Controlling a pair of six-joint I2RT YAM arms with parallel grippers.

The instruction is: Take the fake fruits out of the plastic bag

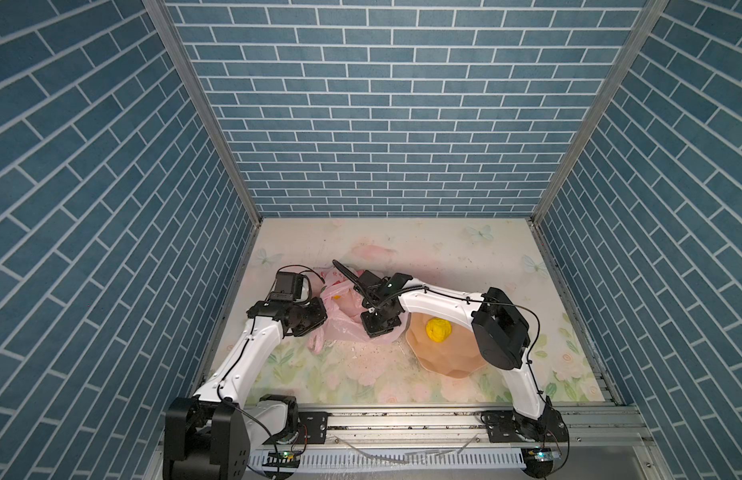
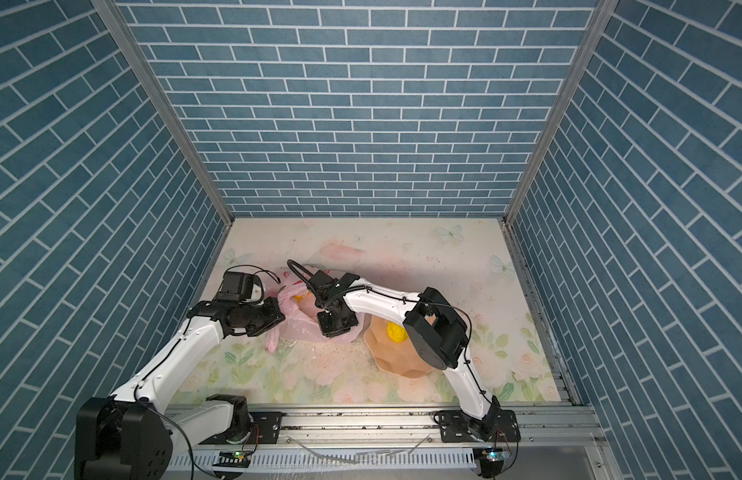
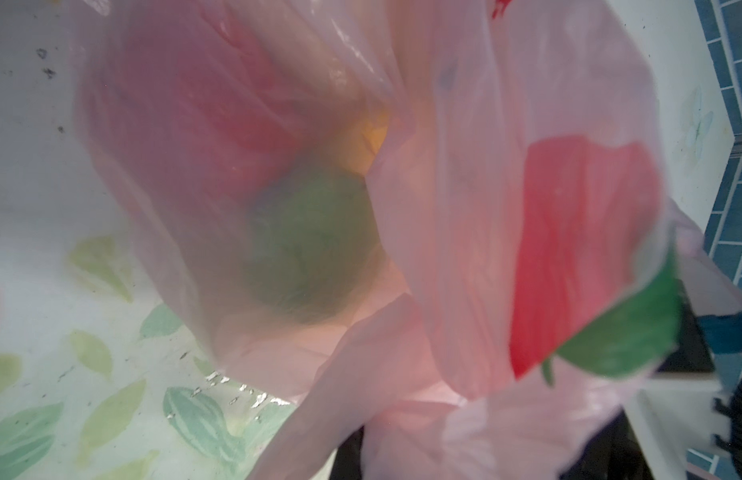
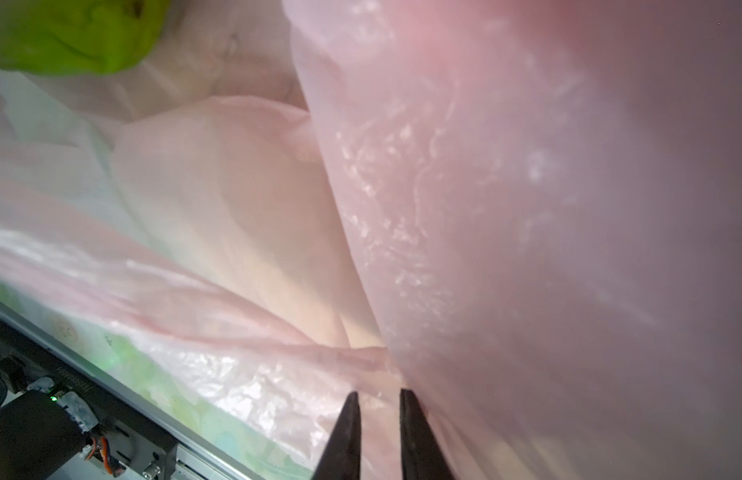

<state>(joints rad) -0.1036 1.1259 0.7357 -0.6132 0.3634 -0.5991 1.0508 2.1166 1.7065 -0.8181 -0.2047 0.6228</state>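
plastic bag (image 1: pixel 352 320) mouth toward the left

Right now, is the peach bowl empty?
No, in both top views the peach bowl holds one wrinkly yellow fruit, lying apart from the pink plastic bag.

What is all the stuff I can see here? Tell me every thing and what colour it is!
plastic bag: one, see-through pink, lying left of the bowl.
bowl: one, peach, on the table's right half.
wrinkly yellow fruit: one, yellow, inside the bowl.
green fruit: one, green, inside the bag.
other fruits: red and yellow-orange shapes show through the bag; number unclear.
table: one, pale with flowers and butterflies.
left tool: black, shut, at the bag's left edge.
right tool: black, slightly apart, in the bag's folds.
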